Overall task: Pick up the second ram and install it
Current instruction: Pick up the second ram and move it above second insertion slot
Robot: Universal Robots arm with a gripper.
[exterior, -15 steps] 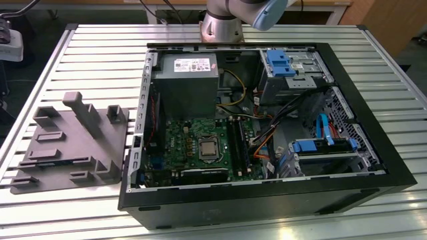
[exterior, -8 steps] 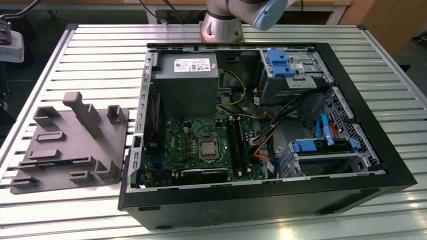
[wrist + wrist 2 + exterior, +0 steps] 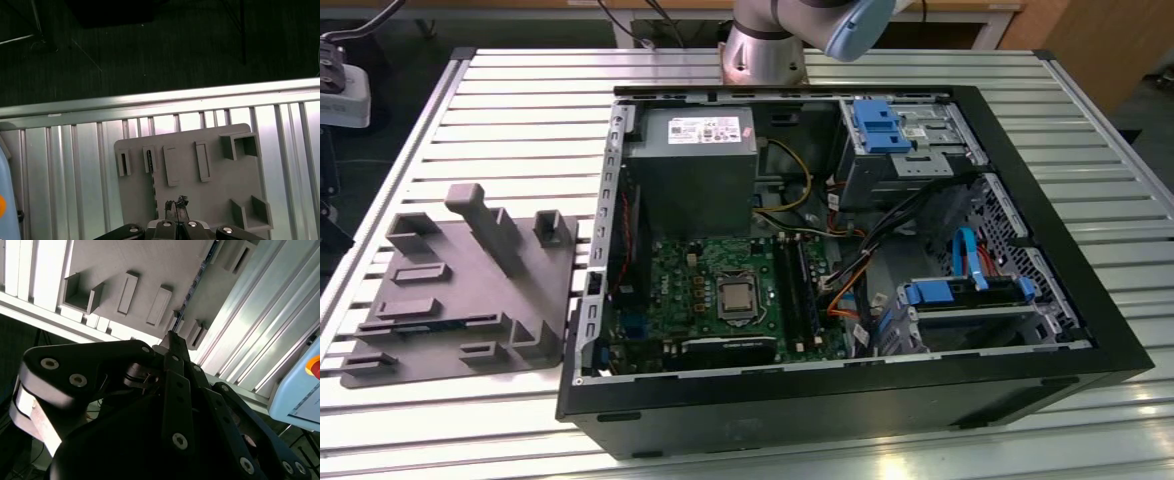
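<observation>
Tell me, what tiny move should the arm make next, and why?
Probably a small sideways shift to centre the gripper over the second ram. In the first wrist view the gripper hangs above the grey tray, and the thin stick stands on edge just beside it.

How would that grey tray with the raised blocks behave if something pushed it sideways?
The grey tray looks like one rigid moulded piece, so it would probably slide whole, not flex. It lies flat and broad on the slatted table, so tipping seems unlikely.
</observation>
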